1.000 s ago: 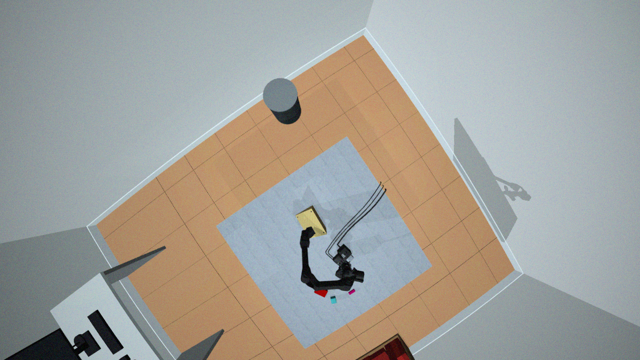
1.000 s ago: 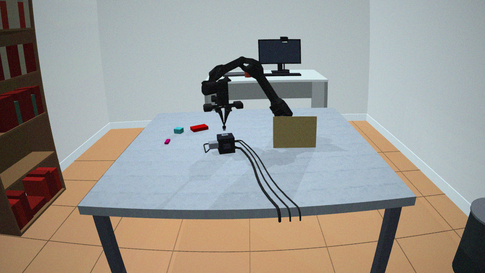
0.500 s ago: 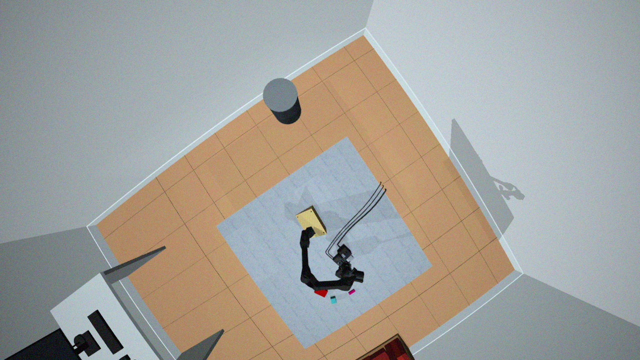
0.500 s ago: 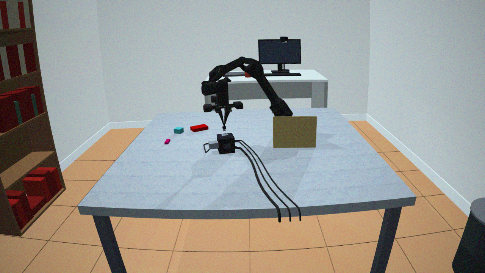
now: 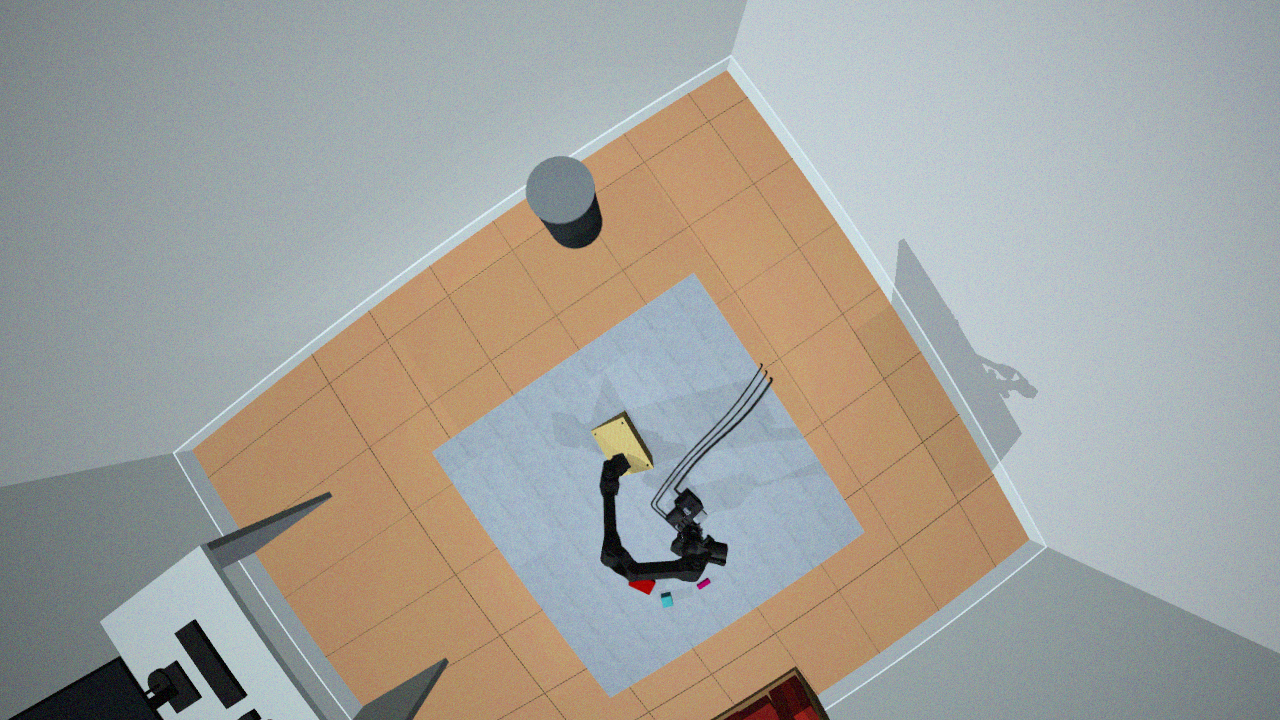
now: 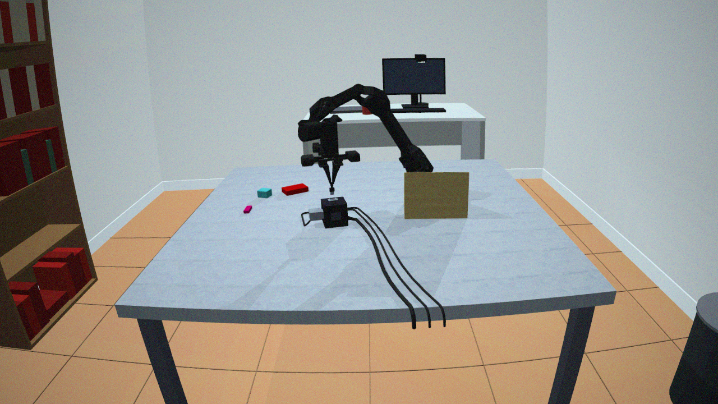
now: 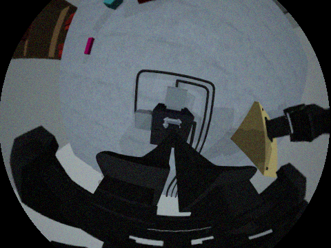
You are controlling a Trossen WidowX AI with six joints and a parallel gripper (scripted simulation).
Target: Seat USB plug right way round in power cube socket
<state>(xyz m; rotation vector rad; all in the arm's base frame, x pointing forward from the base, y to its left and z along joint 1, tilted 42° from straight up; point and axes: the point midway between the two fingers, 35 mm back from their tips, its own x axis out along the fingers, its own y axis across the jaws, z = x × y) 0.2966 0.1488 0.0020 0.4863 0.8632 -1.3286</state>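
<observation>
The black power cube (image 6: 328, 216) (image 7: 161, 114) stands on the table, with a pale socket (image 6: 332, 199) (image 7: 167, 125) on its top face. My gripper (image 6: 331, 187) (image 7: 173, 138) points down above the cube, shut on the small USB plug (image 6: 331, 191). The plug's dark body is between the fingertips and its pale metal end points down. A gap shows between the plug and the socket in the exterior view. In the wrist view the fingers and plug overlap the near edge of the socket. Which way round the plug is turned cannot be made out.
Grey plugs (image 6: 315, 214) (image 7: 143, 119) stick out of the cube's sides. Black cables (image 6: 385, 266) run to the table edge. A red block (image 6: 295, 189), a teal block (image 6: 264, 192) and a magenta block (image 6: 247, 209) lie left. A tan box (image 6: 436, 196) stands by the arm's base.
</observation>
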